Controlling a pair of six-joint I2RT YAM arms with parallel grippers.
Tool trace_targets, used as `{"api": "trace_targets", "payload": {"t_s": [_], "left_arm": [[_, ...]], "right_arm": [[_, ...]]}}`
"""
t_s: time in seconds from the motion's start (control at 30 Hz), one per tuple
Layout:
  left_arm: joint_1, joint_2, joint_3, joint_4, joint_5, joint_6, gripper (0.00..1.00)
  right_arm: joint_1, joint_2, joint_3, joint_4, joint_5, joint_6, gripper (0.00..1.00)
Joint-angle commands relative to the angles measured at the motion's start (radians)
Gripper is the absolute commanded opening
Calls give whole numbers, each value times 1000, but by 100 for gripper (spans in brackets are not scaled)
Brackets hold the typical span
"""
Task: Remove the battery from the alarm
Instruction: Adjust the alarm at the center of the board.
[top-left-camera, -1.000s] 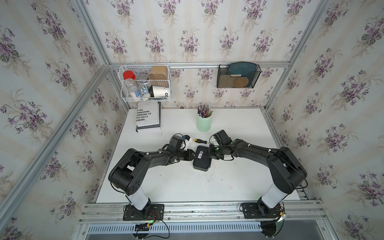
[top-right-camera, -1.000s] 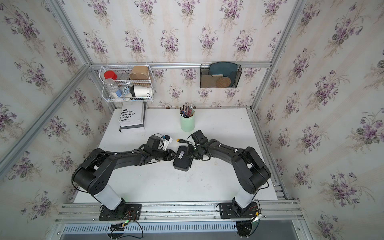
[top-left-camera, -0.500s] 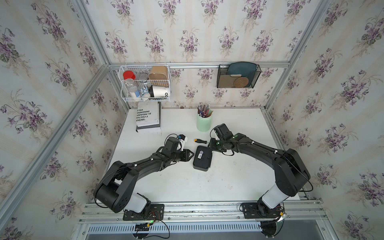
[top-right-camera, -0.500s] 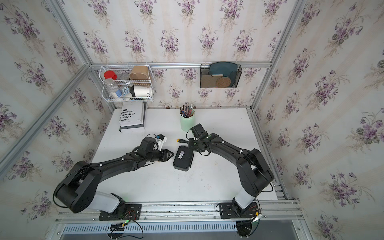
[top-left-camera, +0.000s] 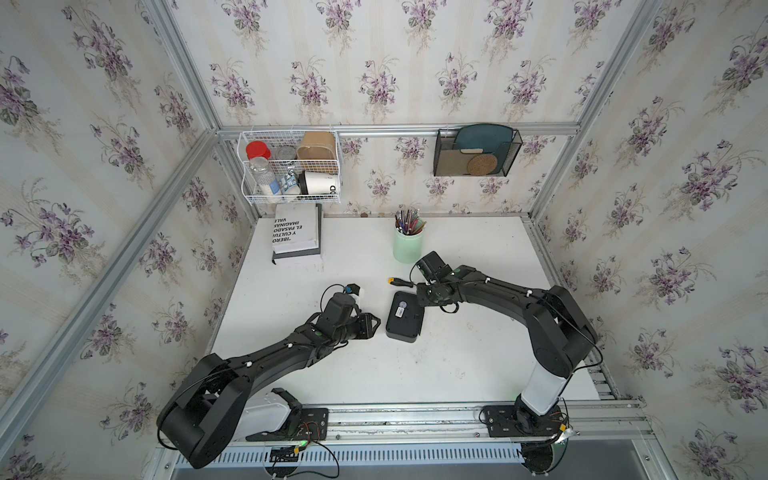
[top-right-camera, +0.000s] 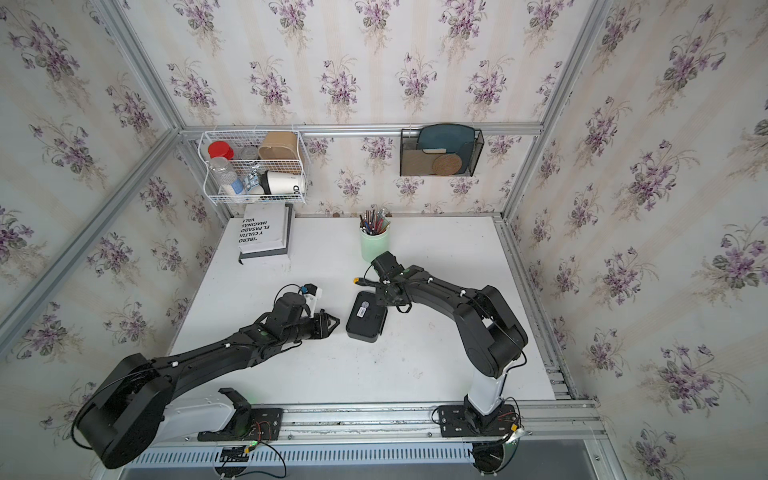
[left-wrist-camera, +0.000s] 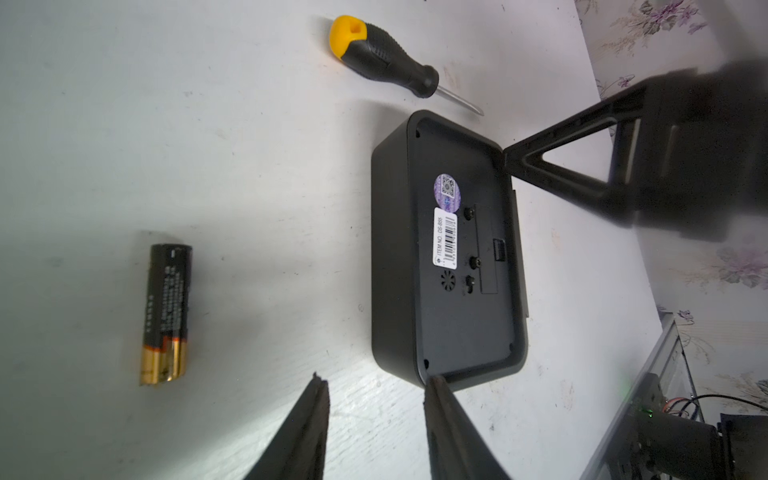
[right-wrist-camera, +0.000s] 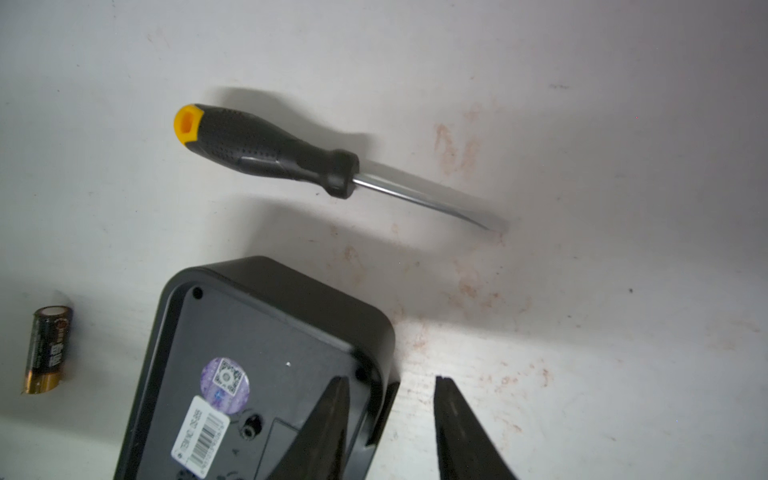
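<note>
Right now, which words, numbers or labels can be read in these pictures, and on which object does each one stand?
"ITEM NO.: DS-855": white sticker on the alarm back.
"IBERO", "EL PASADO": book cover, other lines cut off.
"OD": white cup in the wire basket.
Battery print and barcode digits: too small to read.

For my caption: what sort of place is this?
Probably a robot test cell dressed as a home: purple floral wallpaper in a silver aluminium frame, two black robot arms mounted at a white table.
</note>
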Motion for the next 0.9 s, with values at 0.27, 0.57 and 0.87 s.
{"api": "trace_targets", "payload": {"t_s": [0.27,0.57,0.87], "left_arm": [[-2,-6,-18,36,-34,-18,42],[-4,-30,-41,25,-14,-51,43],[-15,-32,-28,22,30,-78,47]], "right_arm": [[14,49,7,21,37,-3,26],[10,33,-10,64,18,28,21],[-4,6,-58,110,-9,51,8]]}}
